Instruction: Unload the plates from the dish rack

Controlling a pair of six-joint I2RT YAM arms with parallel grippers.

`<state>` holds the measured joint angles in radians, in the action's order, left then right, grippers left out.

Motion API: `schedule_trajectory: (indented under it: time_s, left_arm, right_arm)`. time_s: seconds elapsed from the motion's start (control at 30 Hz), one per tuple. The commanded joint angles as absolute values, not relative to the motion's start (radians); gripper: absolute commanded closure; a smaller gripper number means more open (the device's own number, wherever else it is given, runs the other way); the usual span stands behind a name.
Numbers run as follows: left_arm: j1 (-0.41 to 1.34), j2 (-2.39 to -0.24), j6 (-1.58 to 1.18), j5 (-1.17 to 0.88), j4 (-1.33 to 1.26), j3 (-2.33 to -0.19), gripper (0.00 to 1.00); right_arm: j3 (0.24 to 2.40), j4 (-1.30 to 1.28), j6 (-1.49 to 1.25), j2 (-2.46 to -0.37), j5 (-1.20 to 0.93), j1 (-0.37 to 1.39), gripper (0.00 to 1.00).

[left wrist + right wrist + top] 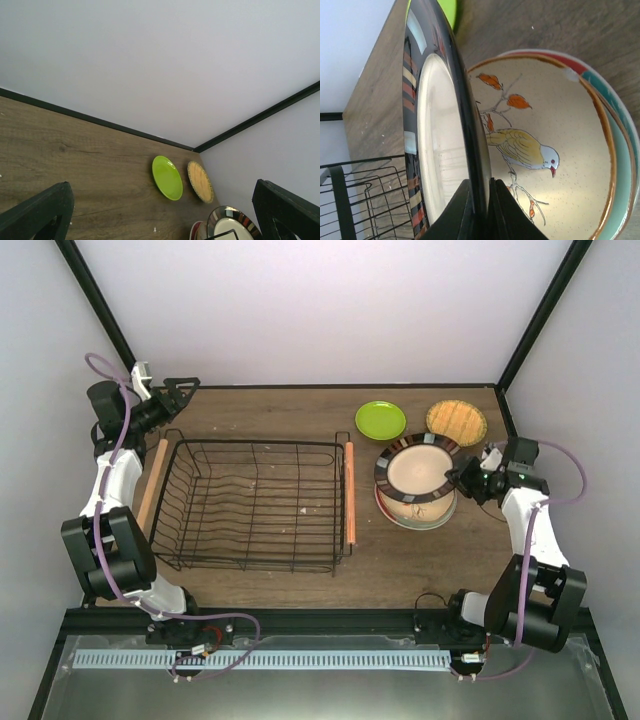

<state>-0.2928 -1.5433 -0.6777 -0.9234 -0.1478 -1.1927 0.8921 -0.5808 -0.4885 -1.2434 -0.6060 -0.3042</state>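
Observation:
The black wire dish rack (250,502) with wooden rod handles stands at mid-left and holds no plates. My right gripper (463,475) is shut on the rim of the cream plate with the dark striped rim (418,470), holding it just above a stack of plates (415,515). In the right wrist view the fingers (465,210) pinch the striped plate (437,140) over a beige bird-painted plate (555,150) with teal and red rims beneath. The lime-green plate (380,420) and the orange gridded plate (456,422) lie at the back right. My left gripper (180,392) is open and empty at the back left.
The enclosure's white walls and black frame posts close in the back and sides. The left wrist view shows the green plate (167,177) and orange plate (200,181) near the back right corner. A metal rail (260,658) runs along the near edge.

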Motion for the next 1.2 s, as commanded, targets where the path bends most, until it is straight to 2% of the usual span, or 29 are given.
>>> schedule_trajectory:
  time_s: [0.0,0.3,0.37,0.47,0.6,0.8,0.9,1.07,1.17]
  left_arm:
    - [-0.289,-1.542,-0.670,-0.939,-0.160,-1.201,0.00]
    - [-0.289,-1.536,-0.672,-0.939,-0.160,-1.194,0.00]
    - [-0.288,-1.533,-0.670,-0.939,-0.158,-1.195,0.00]
    - [-0.288,-1.531,-0.665,-0.940,-0.152,-1.193,0.00]
    - [-0.288,-1.531,-0.663,-0.939,-0.148,-1.193,0.00]
    - [-0.289,-1.531,-0.661,-0.939,-0.146,-1.191,0.00]
    - [-0.288,-1.531,-0.660,-0.939,-0.147,-1.189,0.00]
    - [-0.289,-1.535,-0.660,-0.937,-0.147,-1.189,0.00]
    - [-0.289,-1.538,-0.664,-0.936,-0.151,-1.189,0.00]
  right_arm:
    - [0.883,-0.481,-0.499,-1.214,-0.704,-0.314,0.99]
    - [0.797,-0.449,-0.481,-1.240,-0.693,-0.315,0.98]
    - [0.785,-0.445,-0.475,-1.247,-0.685,-0.316,0.94]
    - [0.775,-0.449,-0.465,-1.257,-0.674,-0.315,0.85]
    - [0.772,-0.461,-0.455,-1.270,-0.642,-0.316,0.59]
    - [0.774,-0.482,-0.439,-1.287,-0.595,-0.316,0.30]
    - [0.777,-0.491,-0.429,-1.288,-0.564,-0.316,0.20]
    - [0.804,-0.540,-0.391,-1.299,-0.483,-0.317,0.11]
    - [0.818,-0.566,-0.371,-1.305,-0.444,-0.315,0.01]
